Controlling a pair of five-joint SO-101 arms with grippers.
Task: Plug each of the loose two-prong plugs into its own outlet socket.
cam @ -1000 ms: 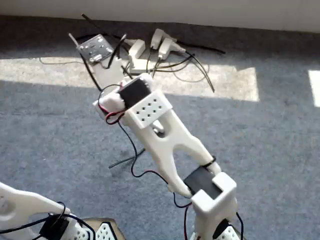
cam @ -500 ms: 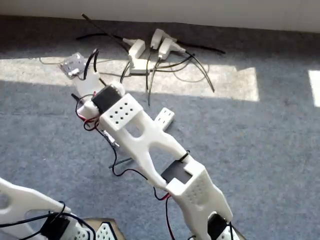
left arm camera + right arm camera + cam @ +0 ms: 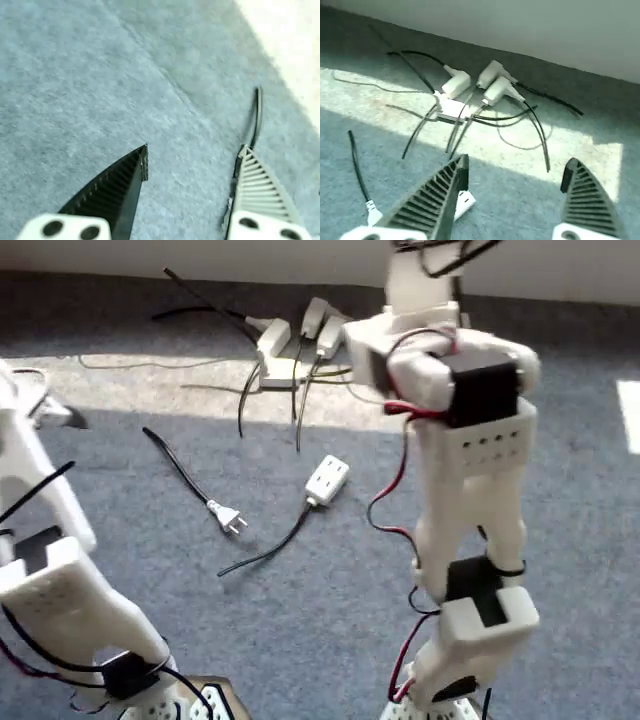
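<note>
The carpet (image 3: 560,540) is blue-grey, crossed by a pale sunlit band. The loose plug (image 3: 232,523) is white on a black cord, and so is the outlet socket (image 3: 327,480). The arms (image 3: 470,490) are white, with black motors (image 3: 485,380) and red and black wires (image 3: 395,480). The left gripper (image 3: 195,150) has ribbed fingers — one black (image 3: 117,192), one pale grey. On the right gripper (image 3: 517,160) both are dark.

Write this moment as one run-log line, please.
left gripper open, empty, over carpet | right gripper open, empty, above carpet | plug loose on carpet | outlet socket apart from plug, nothing inserted
</note>
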